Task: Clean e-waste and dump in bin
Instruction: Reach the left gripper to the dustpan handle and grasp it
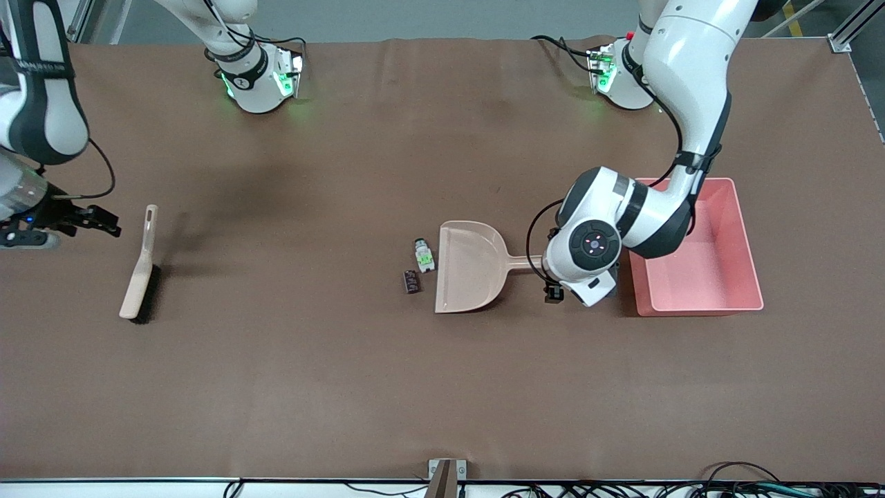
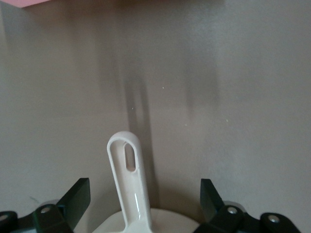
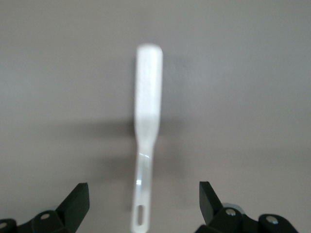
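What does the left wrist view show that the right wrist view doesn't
Only the left wrist view shows the dustpan, handle between the open fingers of the left hand, and a pink corner of the bin. Only the right wrist view shows the brush, its handle end pointing in between the open fingers of the right hand. Both share the brown table. Neither shows the e-waste.

High front camera, two wrist close-ups

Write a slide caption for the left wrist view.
Open left gripper straddles the beige dustpan handle above the brown table.
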`<control>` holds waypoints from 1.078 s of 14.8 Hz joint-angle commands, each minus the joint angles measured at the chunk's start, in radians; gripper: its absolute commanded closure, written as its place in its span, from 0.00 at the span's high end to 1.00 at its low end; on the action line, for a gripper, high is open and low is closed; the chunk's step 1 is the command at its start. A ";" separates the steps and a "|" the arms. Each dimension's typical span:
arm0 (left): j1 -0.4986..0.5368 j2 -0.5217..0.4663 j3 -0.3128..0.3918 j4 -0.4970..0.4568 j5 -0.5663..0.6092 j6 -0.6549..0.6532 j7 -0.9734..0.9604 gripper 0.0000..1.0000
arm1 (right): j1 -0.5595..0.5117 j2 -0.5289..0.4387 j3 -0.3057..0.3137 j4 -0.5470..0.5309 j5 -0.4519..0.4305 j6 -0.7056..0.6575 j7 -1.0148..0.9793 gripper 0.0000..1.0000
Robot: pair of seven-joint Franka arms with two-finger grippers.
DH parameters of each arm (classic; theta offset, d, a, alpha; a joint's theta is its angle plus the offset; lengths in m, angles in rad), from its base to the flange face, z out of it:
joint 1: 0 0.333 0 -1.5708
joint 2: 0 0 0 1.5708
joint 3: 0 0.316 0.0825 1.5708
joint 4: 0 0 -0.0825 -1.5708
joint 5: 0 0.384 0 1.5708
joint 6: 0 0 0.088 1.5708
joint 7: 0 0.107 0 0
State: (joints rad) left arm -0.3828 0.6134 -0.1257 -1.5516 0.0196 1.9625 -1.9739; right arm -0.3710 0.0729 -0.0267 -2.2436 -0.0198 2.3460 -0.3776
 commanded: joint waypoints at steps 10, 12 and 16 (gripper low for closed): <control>-0.059 0.000 0.005 -0.107 0.086 0.110 -0.163 0.91 | -0.068 0.105 0.011 -0.246 -0.005 0.369 -0.075 1.00; -0.061 -0.003 0.005 -0.107 0.086 0.107 -0.165 0.80 | -0.071 0.142 0.013 -0.243 -0.003 0.412 -0.073 1.00; -0.067 -0.001 0.006 -0.107 0.086 0.099 -0.165 0.48 | -0.039 0.145 0.016 -0.215 0.096 0.400 -0.049 1.00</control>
State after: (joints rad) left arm -0.4397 0.6265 -0.1254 -1.6438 0.0855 2.0594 -2.1198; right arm -0.4201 0.2213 -0.0238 -2.4768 0.0107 2.7486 -0.4301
